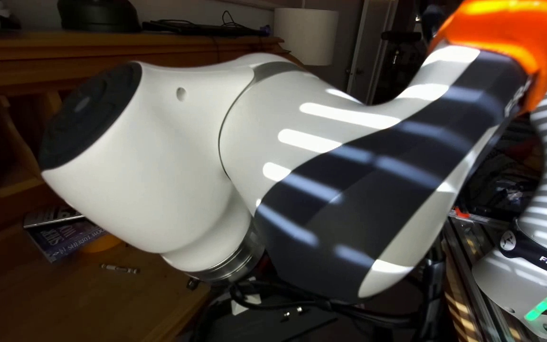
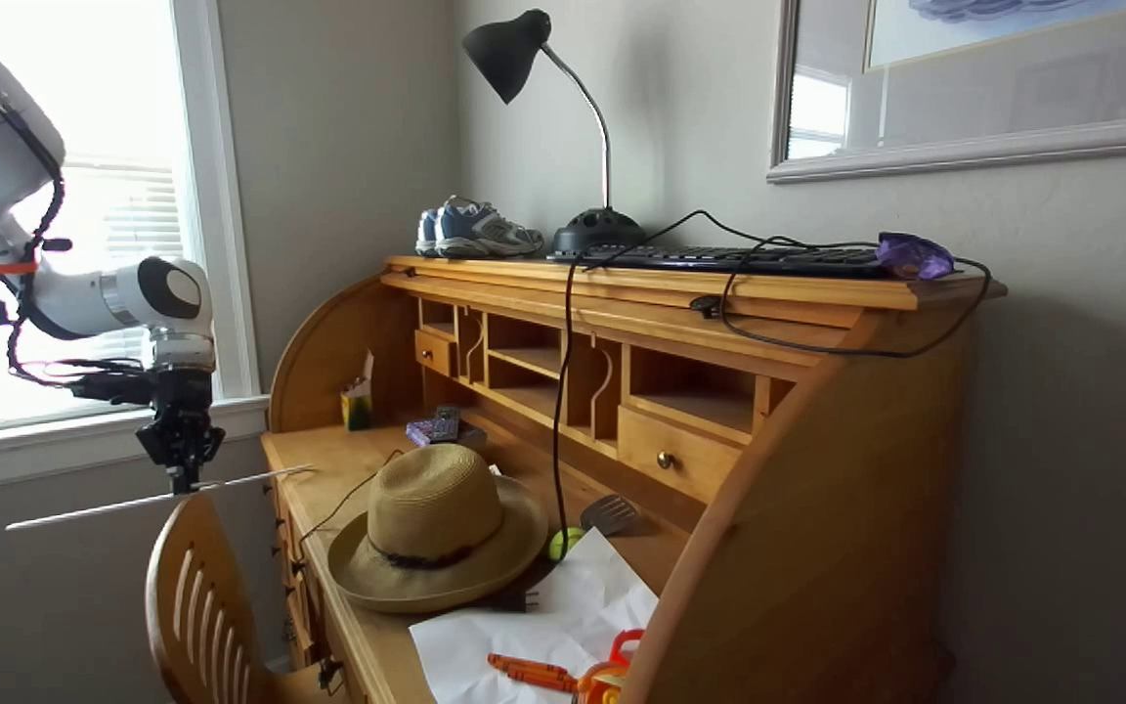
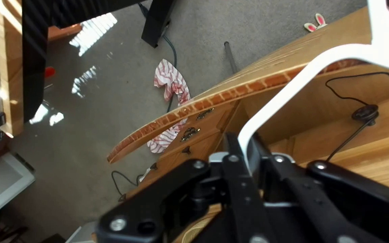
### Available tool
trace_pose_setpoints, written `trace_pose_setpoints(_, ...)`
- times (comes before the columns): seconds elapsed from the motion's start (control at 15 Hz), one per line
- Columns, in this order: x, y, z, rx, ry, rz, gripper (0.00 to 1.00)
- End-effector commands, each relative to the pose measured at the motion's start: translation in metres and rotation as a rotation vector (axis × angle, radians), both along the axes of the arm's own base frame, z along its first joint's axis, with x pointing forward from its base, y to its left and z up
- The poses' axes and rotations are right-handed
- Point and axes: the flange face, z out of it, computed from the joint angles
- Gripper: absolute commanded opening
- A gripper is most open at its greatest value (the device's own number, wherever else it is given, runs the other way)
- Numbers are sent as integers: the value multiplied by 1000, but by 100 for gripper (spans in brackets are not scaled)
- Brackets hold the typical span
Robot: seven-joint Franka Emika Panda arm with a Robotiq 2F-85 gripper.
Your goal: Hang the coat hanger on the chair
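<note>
The coat hanger is a thin white strip in an exterior view, nearly level and seen almost edge-on. My gripper points down and is shut on it near its middle, right above the top of the wooden chair. I cannot tell whether hanger and chair touch. In the wrist view my gripper holds the white hanger, which runs to the upper right across the chair back's curved top edge. The hanger's hook is not clearly visible. In an exterior view the arm hides hanger, chair and gripper.
The roll-top desk stands beside the chair, with a straw hat, paper and books on it. A black cable hangs over it. A striped cloth lies on the floor. A window is behind the arm.
</note>
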Motion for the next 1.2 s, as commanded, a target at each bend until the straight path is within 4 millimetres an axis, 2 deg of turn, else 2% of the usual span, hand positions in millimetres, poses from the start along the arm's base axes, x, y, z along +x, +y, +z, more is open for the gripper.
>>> trace_pose_setpoints(0.0, -8, -2, -2, -27, -19, 85, 3)
trace_pose_setpoints(0.4, -15, 8, 2, 110, 11, 269, 3)
trace_pose_setpoints(1.13, -27, -9, -16, 118, 161, 419, 3)
